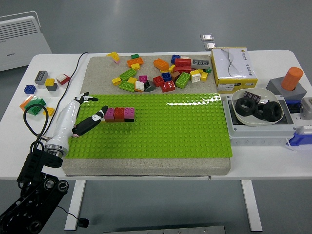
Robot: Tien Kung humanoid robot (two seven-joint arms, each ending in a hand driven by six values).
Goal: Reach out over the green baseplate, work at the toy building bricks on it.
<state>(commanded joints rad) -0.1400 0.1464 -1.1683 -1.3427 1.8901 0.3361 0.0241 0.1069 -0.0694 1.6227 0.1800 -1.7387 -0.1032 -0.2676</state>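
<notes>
Baseplate [170,126] lies at table centre; brick row [118,114] sits at its 9 o'clock side. Left hand [80,117] at 9 o'clock of row, fingers spread, holding nothing, thumb tip just beside magenta end brick. Advice: approach low, pinch end brick squarely, avoid sideways push.

On the baseplate [170,126] we see a short row of bricks [119,114] near its left end. Behind it lies a loose brick pile [161,73]; right of it, a bowl [257,110] in a tray [258,129].
</notes>
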